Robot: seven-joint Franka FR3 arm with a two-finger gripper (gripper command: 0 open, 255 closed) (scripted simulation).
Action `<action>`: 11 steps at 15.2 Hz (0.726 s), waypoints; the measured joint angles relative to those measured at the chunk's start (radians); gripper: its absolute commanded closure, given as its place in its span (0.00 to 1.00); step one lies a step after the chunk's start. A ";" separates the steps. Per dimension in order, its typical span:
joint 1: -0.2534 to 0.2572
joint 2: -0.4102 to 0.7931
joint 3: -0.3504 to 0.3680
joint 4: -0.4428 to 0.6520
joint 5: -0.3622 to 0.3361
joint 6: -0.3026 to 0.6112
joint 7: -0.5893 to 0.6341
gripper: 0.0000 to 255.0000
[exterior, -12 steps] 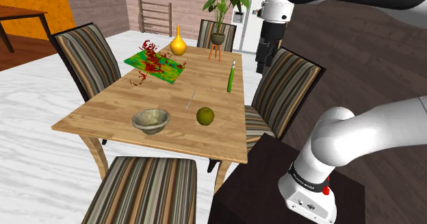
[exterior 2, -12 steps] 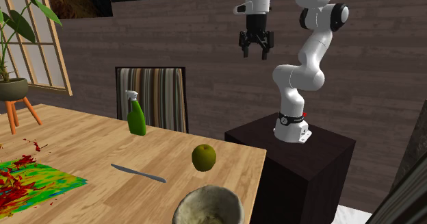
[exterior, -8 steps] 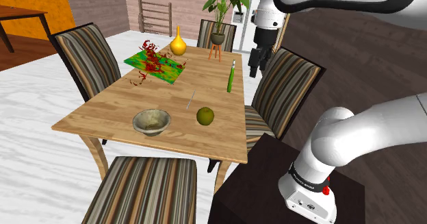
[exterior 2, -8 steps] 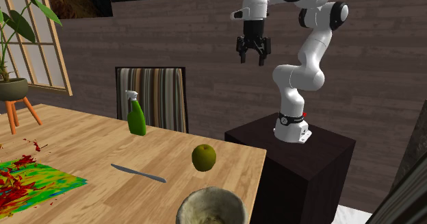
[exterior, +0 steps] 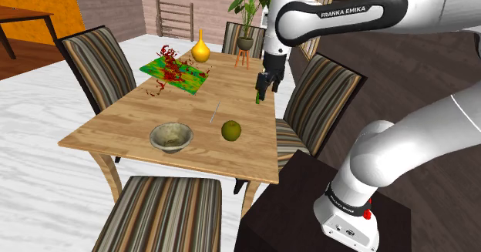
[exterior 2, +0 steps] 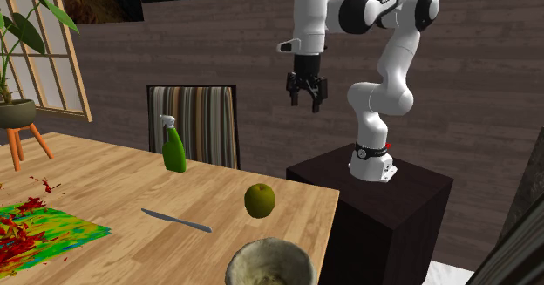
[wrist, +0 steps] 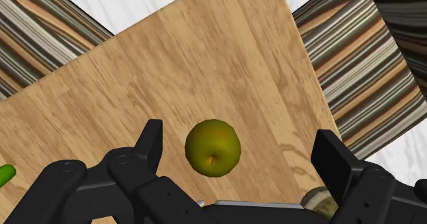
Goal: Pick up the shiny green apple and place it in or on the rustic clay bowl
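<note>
Your all-black two-finger gripper [exterior 2: 306,101] hangs wide open, holding nothing. The round yellow-green apple [wrist: 213,147] rests on the wooden table [wrist: 205,58] well below it, lined up between the fingers and a little nearer one, but you need to move sideways, away from your base, as well as down.

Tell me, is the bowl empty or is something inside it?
Empty. The bowl shows only its bare inside in the shoulder view; the green apple sits on the wooden table beside it.
</note>
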 measured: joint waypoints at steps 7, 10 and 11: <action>-0.012 0.218 0.021 0.003 -0.015 0.238 0.074 0.00; -0.015 0.326 0.032 0.026 -0.027 0.332 0.114 0.00; -0.018 0.368 0.032 0.046 -0.033 0.358 0.123 0.00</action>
